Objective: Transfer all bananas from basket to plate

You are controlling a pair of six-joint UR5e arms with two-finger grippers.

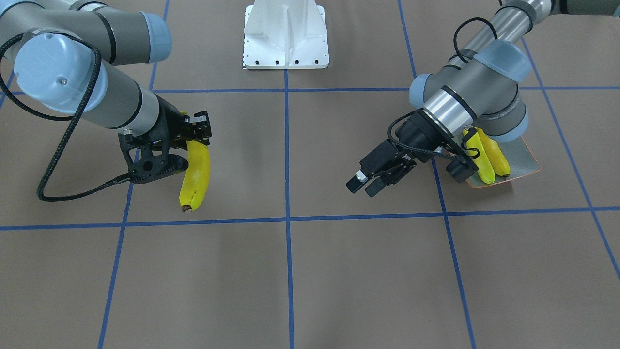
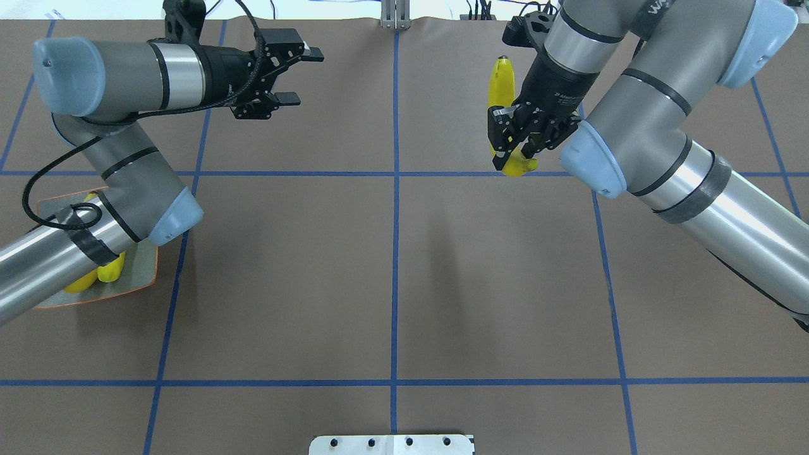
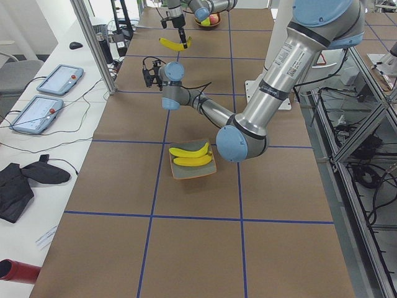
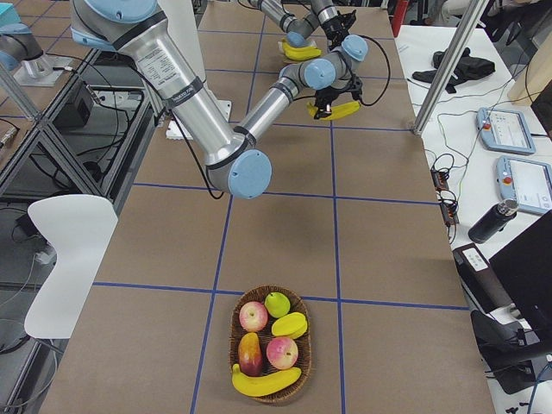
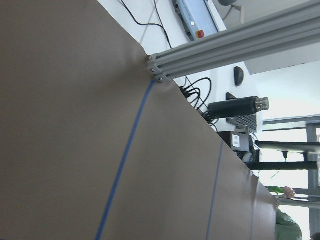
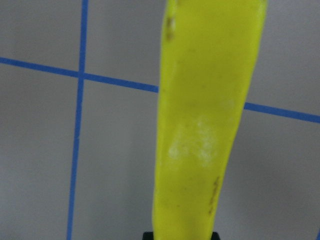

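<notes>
So, working outward from the camera at my right-hand end of the table, the closest thing is the oval woven wicker basket (image 4: 231,341). One long golden-yellow banana (image 4: 263,381) lies along its near edge, beside red apples (image 4: 253,316), a green fruit (image 4: 277,304) and a mango (image 4: 250,354). That banana is not yet moved. Further along, the right gripper (image 2: 515,144) is clamped across the stem end of a bright yellow, slightly curved banana (image 1: 196,177). This one hangs dark tip down, and going by its shadow it is clear of the brown paper-covered table (image 2: 392,284). The right wrist camera shows little but its yellow skin over the blue tape grid. It sits roughly mid-table, well apart from both basket and dish, so I judge it to be mid-carry. Beyond it, the left gripper (image 2: 302,77) has its two fingers spread wide with nothing between them, and its wrist camera sees bare table and the equipment beside it. Farthest off, partly under the left arm, is the squarish grey-green plate with a thin orange rim (image 1: 523,157), where two yellow bananas (image 3: 192,161) lie side by side, touching. By my count that is two delivered, one in transit and one waiting. I judge the job to be about half done. What remains is placing the carried banana alongside that pair and one more fetch from the basket.
</notes>
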